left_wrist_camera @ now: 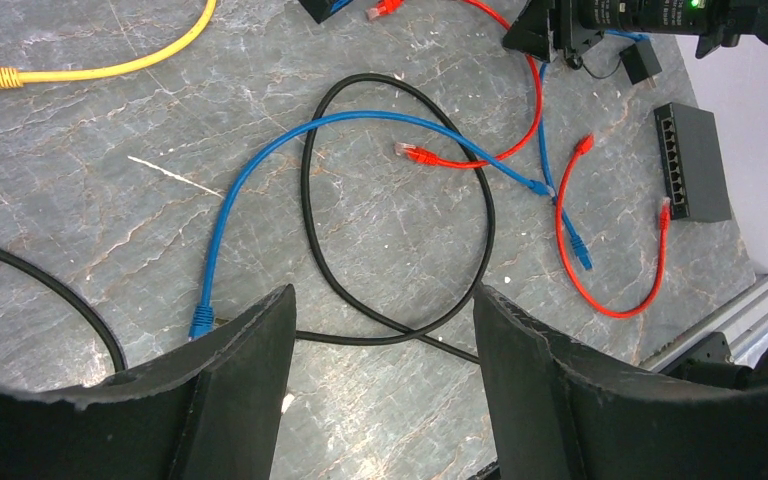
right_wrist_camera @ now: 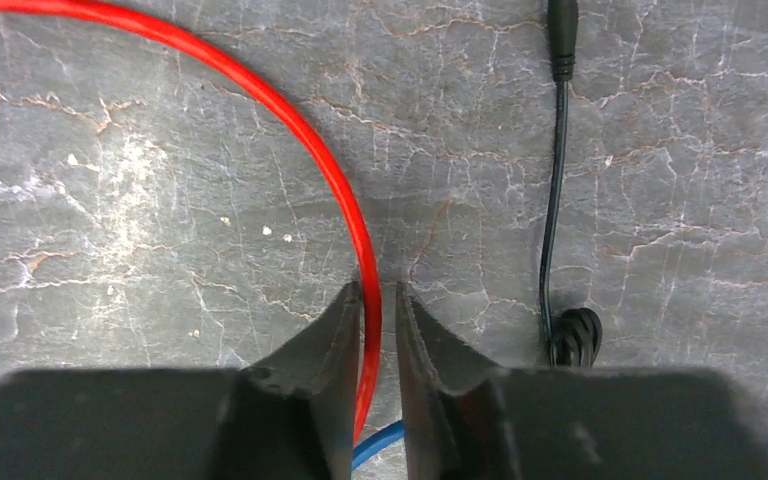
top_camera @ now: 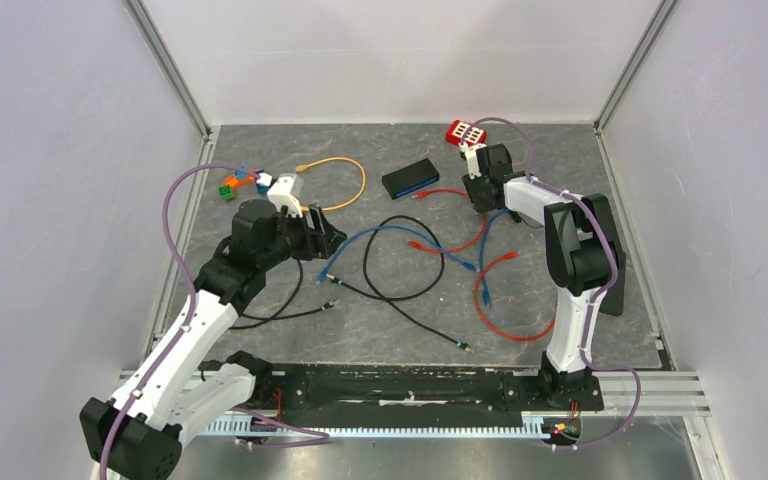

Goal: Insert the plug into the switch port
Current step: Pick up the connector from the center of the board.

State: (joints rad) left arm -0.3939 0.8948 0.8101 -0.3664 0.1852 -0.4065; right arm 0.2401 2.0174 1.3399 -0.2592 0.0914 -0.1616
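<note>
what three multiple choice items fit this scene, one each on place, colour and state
1. The yellow cable lies: A) by the right arm's base B) far side, left half, beyond the left claw C) under the right claw
2. The cable between the right claw's fingers is: A) blue B) yellow C) red
3. The left claw is: A) open, empty B) shut on a blue cable C) shut on a black cable

B: the top view shows it looping beyond that claw. C: the red cable runs between the fingers. A: fingers wide apart, nothing gripped.
</note>
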